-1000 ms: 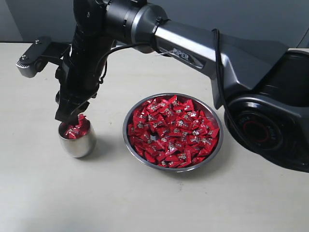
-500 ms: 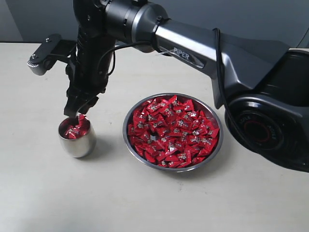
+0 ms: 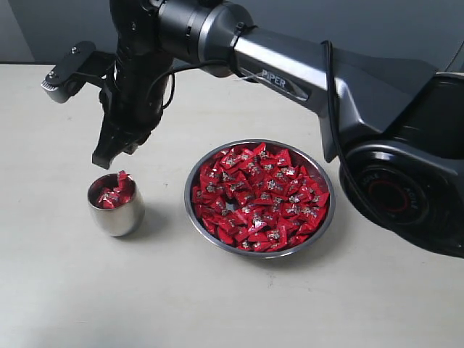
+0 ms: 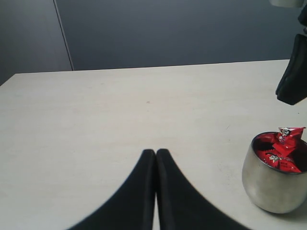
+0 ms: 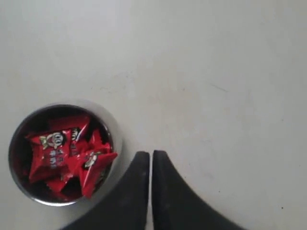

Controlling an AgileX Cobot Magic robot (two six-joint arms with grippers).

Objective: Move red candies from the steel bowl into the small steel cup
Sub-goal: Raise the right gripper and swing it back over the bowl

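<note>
The arm reads "PIPER". The cup holds a few candies; the bowl brims with them. The right gripper and left gripper are closed, empty.

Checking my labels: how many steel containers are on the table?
2: the small steel cup at left in the exterior view, and the steel bowl to its right, heaped with red candies. None appears hidden.

Red candies had shiny red wrappers, silvery-white marks. Steel bowl and small steel cup were mirror-like silver. Table was plain pale beige. Right gripper was black; wall dark grey-blue.
</note>
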